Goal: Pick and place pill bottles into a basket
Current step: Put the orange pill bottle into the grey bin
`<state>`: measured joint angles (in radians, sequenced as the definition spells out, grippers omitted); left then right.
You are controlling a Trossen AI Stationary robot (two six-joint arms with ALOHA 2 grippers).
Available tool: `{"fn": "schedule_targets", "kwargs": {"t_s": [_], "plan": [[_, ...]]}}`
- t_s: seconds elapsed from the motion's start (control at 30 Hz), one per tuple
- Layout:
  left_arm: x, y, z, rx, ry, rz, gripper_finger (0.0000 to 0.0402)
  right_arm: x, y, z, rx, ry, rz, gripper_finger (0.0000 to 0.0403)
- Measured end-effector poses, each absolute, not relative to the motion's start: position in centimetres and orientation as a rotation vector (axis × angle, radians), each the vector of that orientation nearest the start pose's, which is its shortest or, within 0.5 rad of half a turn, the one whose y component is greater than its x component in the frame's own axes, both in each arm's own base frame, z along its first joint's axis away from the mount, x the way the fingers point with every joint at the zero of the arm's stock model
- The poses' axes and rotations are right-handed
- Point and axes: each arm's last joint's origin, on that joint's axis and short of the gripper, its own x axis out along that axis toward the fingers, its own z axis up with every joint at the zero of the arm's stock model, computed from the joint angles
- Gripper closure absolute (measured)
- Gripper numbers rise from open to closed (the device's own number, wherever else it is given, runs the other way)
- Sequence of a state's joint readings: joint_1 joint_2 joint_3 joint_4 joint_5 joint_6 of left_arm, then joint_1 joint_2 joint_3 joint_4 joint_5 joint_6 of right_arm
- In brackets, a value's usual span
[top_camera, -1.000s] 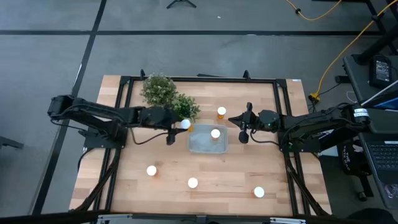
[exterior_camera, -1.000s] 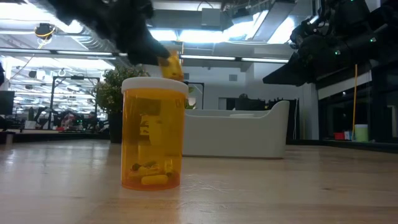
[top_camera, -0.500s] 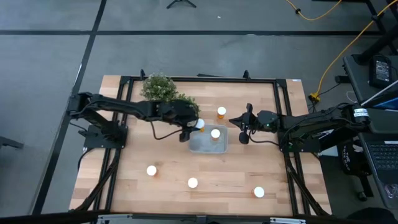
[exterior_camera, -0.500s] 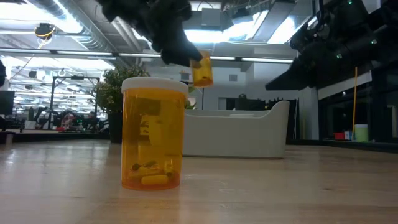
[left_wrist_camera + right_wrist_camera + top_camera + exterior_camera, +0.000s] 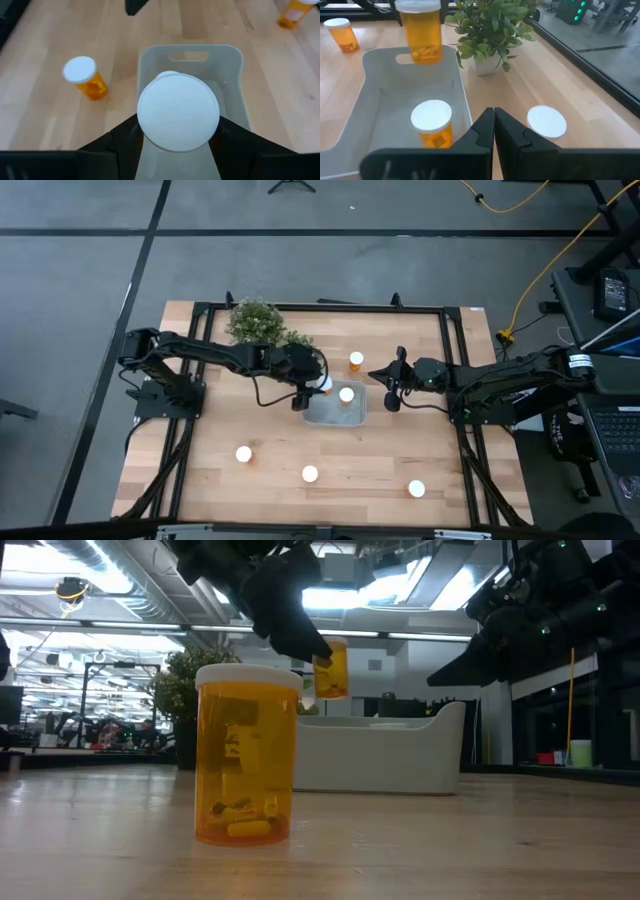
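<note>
wooden surface (image 5: 270, 480): left gripper (image 5: 318, 383) fingers clamp a pill bottle (image 5: 325, 381) above the basket (image 5: 332, 418) rim. next: centre over basket, release. right gripper (image 5: 388, 377) clenched empty beside basket.

left claw (image 5: 177, 135) largely hidden behind its bottle's white cap (image 5: 178, 111) — basket (image 5: 235, 80) cut off at frame edge

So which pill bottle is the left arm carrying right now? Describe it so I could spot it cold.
Find the pale basket at the table's middle. At its plant-side end the left gripper holds one orange, white-capped pill bottle in the air above the rim. It is the only bottle off a surface; one stands inside the basket and the others on the wood.
</note>
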<state>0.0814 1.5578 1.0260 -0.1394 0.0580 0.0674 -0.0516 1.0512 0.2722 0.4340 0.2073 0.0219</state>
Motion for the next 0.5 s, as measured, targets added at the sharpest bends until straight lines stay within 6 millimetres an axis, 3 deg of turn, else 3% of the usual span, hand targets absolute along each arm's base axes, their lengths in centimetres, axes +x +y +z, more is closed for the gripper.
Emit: {"fn": "schedule_targets", "kwargs": {"t_s": [0.13,0.5], "plan": [[33.7,2.2,23.0,0.023,0.669,-0.023,0.0201,19.5,-1.6,17.1,-0.005,0.341,-0.26,0.0386],[35.6,2.5,18.2,0.016,0.779,-0.001,0.0201,19.5,-1.6,17.1,-0.004,0.343,-0.26,0.0386]]}}
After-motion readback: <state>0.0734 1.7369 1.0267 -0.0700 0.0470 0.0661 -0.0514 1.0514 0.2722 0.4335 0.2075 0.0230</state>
